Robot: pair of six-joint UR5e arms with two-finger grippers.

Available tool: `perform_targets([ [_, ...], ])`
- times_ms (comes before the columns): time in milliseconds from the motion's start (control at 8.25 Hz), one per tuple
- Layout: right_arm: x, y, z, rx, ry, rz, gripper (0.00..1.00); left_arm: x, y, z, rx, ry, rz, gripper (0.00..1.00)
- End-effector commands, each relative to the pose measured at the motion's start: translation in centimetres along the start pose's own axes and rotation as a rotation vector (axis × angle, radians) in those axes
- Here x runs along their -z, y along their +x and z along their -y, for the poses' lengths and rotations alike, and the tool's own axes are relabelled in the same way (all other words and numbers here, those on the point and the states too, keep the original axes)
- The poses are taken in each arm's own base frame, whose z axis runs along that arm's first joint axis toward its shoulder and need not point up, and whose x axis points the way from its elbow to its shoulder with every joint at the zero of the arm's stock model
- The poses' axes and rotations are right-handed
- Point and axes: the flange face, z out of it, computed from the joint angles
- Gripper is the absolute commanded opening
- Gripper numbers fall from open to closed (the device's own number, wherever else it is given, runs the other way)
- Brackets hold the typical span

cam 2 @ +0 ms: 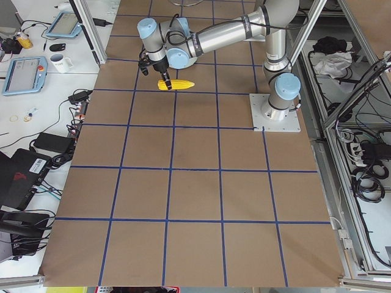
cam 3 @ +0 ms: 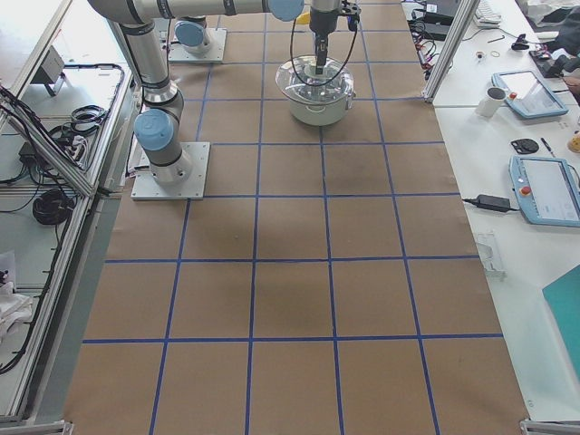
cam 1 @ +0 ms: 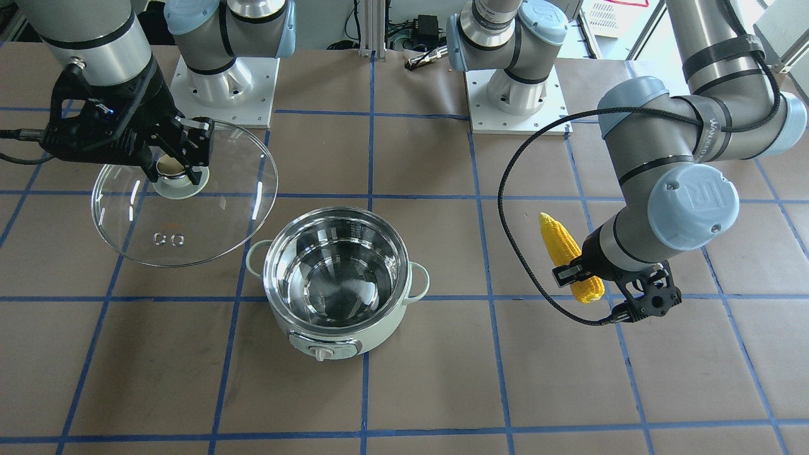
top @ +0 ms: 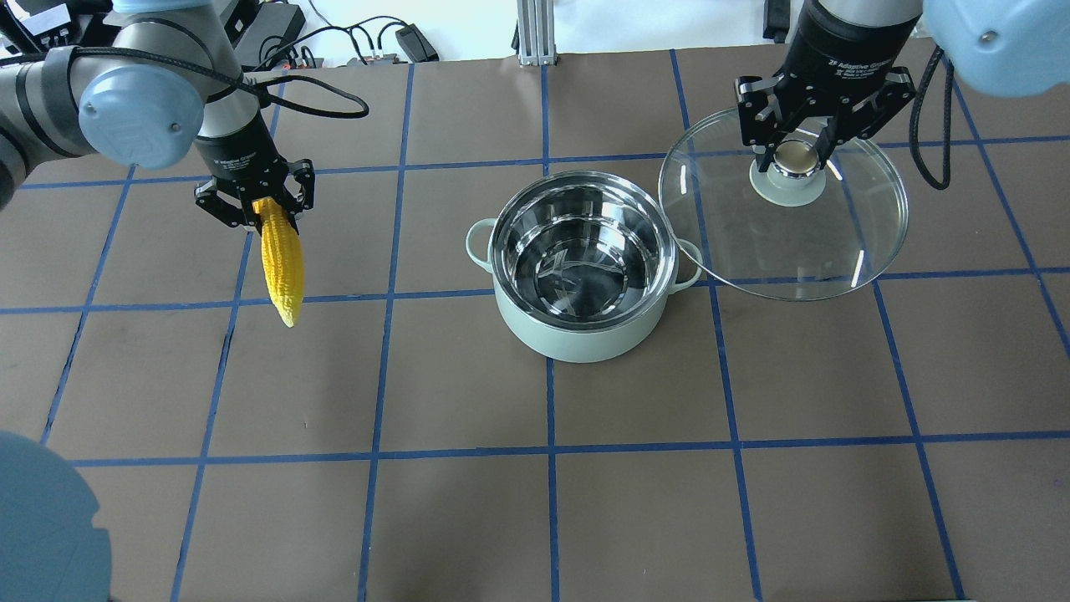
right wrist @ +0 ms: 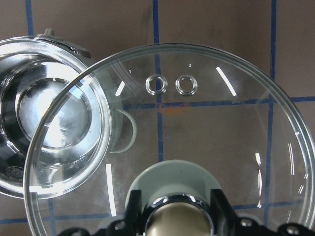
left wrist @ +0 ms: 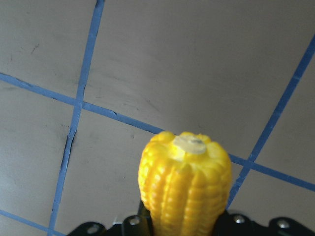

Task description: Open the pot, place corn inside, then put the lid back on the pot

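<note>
**Status.** The pot (top: pixel 577 341) stands open at mid-bench, and its steel interior is empty. The right claw (top: pixel 794 159) is clamped on the knob (top: pixel 794 157) of the glass lid (top: pixel 802 242). It holds the lid raised beside the pot on the robot's right. In the overhead view the lid's edge overlaps the pot's near loop handle.

The left claw (top: pixel 261 209) is closed across the thick end of the corn cob (top: pixel 279 263), with the tapered tip free. The cob appears lifted off the bench (top: pixel 468 502) and is well apart from the pot, on the robot's left.

**Step in hand.** Carry the cob to the pot and set it inside.

**Recommendations.**
- Travel high enough that the tip passes over the rim and the left loop handle.
- The cob looks long against the pot's mouth. Centre it over the opening and lower it tip-first or along the widest line, so it does not bridge the rim.
- Release low inside the pot. A drop onto steel could bounce the cob or shift the pot.
- Hold the lid aside, off the left arm's path.
- Grip security at the thick end cannot be confirmed from these views, so move smoothly.
</note>
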Motion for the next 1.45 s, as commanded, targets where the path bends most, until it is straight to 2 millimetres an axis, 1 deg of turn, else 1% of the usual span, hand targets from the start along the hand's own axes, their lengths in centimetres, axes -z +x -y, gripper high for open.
perform_targets([
  [0, 0.0, 0.0, 0.0, 0.0, -0.002, -0.002, 0.26, 1.0, 0.0, -0.7, -0.003, 0.012, -0.003, 0.0],
  [606, -0.1, 0.1, 0.0, 0.0, -0.002, -0.004, 0.26, 1.2, -0.2, -0.6, -0.01, 0.02, -0.004, 0.0],
  [848, 0.0, 0.0, 0.0, 0.0, 0.001, -0.002, 0.26, 1.9, 0.0, -0.6, -0.011, 0.037, -0.009, 0.0],
  [970, 0.0, 0.1, 0.0, 0.0, 0.002, -0.003, 0.26, 3.3, 1.2, -0.9, -0.032, 0.057, -0.015, 0.0],
  [1091, 0.0, 0.1, 0.0, 0.0, 0.001, -0.005, 0.26, 4.0, 4.3, -1.9, -0.078, 0.071, -0.002, 0.0],
  [1212, 0.0, 0.1, 0.0, 0.0, 0.001, -0.003, 0.26, 5.2, 7.6, -3.7, -0.129, 0.1, -0.002, 0.0],
  [1333, 0.0, 0.0, 0.0, 0.001, 0.002, -0.003, 0.26, 6.3, 10.3, -5.7, -0.137, 0.101, -0.004, 0.0],
])
